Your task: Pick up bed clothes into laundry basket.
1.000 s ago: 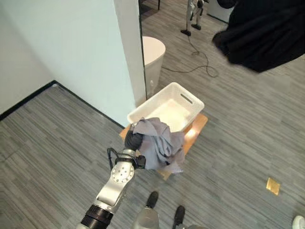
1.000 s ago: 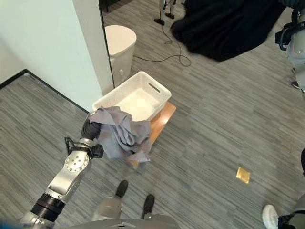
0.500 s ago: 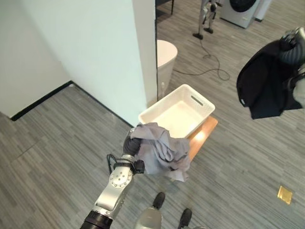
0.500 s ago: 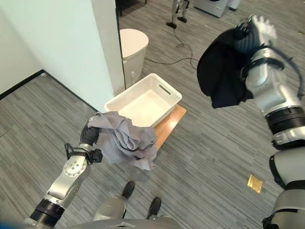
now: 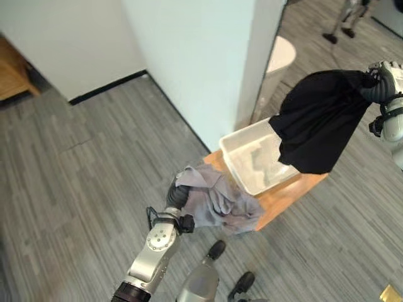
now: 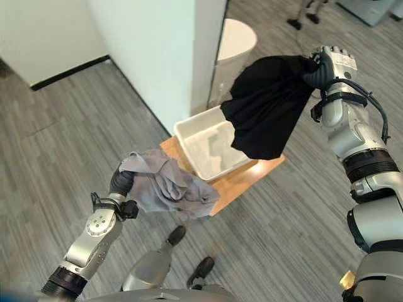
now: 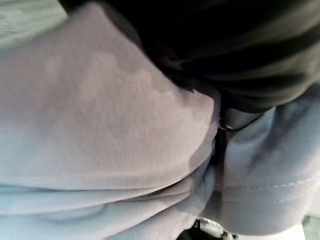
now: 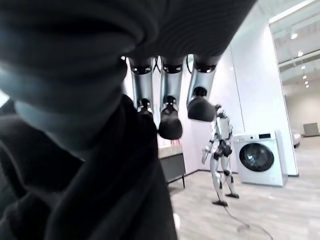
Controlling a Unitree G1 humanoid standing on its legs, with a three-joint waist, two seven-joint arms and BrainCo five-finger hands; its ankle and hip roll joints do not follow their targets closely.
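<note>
Right hand (image 6: 324, 66), gripping black fabric garment (image 6: 264, 107), has swung it above white plastic laundry basket (image 6: 211, 151); left hand (image 6: 121, 184) clutches crumpled grey cloth (image 6: 167, 185). Release pending.

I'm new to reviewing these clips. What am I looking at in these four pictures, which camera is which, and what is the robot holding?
This is a two-legged humanoid robot. Two pictures come from cameras in its head, looking down at the floor; the other two come from a camera on each wrist, very close to that hand.

From the head, the left robot hand grips a bunched grey cloth that drapes over the near corner of a low wooden stand. On that stand sits a white laundry basket with something pale lying inside. The right robot hand holds a black garment up in the air; it hangs in front of the basket's far side, not yet inside.

The left wrist picture shows grey cloth pressed close. The right wrist picture shows fingers beside the black fabric.
</note>
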